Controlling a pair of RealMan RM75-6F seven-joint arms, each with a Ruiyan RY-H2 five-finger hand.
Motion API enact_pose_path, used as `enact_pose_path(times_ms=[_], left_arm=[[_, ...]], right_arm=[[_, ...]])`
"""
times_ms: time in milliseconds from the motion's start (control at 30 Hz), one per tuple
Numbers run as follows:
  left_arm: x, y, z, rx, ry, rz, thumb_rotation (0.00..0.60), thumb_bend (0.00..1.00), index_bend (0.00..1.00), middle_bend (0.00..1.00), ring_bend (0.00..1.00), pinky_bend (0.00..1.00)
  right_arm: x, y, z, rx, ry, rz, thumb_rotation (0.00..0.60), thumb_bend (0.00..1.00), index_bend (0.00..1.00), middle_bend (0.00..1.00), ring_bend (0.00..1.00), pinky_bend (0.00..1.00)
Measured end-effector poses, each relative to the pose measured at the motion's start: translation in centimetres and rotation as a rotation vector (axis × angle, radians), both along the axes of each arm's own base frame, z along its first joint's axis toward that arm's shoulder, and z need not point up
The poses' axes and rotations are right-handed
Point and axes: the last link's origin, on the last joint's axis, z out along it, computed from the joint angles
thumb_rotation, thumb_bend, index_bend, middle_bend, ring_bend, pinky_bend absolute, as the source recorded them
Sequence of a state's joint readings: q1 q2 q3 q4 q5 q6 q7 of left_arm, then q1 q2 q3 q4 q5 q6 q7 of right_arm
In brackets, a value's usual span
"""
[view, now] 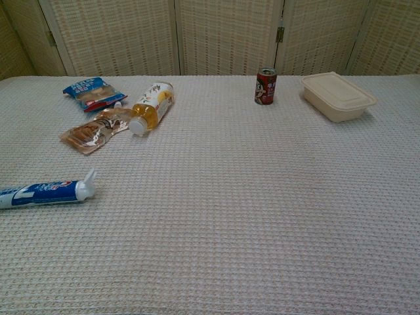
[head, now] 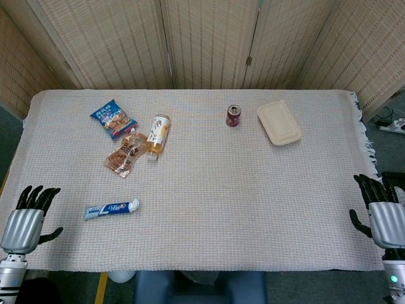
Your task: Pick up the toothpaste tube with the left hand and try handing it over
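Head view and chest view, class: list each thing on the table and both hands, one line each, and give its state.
toothpaste tube: lying flat, flip cap open, untouched.
bottle: on its side, capped.
blue snack bag: lying flat, sealed.
clear pouch: lying flat beside the bottle.
can: upright.
food box: lid closed.
left hand: empty, fingers apart, at the table's edge.
right hand: empty, fingers apart.

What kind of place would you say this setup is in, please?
Probably an indoor test or demo room: a table under a woven cloth, folding woven screens behind it, and loose household items such as a toothpaste tube.
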State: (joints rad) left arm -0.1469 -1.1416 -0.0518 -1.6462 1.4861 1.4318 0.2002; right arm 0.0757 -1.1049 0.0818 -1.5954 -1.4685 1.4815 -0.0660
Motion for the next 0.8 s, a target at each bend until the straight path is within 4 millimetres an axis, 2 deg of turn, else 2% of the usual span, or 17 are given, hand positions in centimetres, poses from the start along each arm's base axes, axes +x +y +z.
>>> enact_pose_path(times_ms=[533, 800], left_arm=[[0.5, 0.4, -0.3, -0.001, -0.006, -0.035, 0.600, 0.21, 0.19, 0.20, 0.12, 0.00], [2.5, 2.1, -1.5, -0.046, -0.012, -0.132, 0.600, 0.21, 0.20, 0.20, 0.13, 0.00]], right_arm=[[0.3, 0.1, 0.5, -0.011, -0.007, 0.021, 0.600, 0.46, 0.09, 0.12, 0.12, 0.04], [0.5, 0.1, 1.4, -0.039, 0.001, 0.030, 0.600, 0.46, 0.09, 0.12, 0.12, 0.04]])
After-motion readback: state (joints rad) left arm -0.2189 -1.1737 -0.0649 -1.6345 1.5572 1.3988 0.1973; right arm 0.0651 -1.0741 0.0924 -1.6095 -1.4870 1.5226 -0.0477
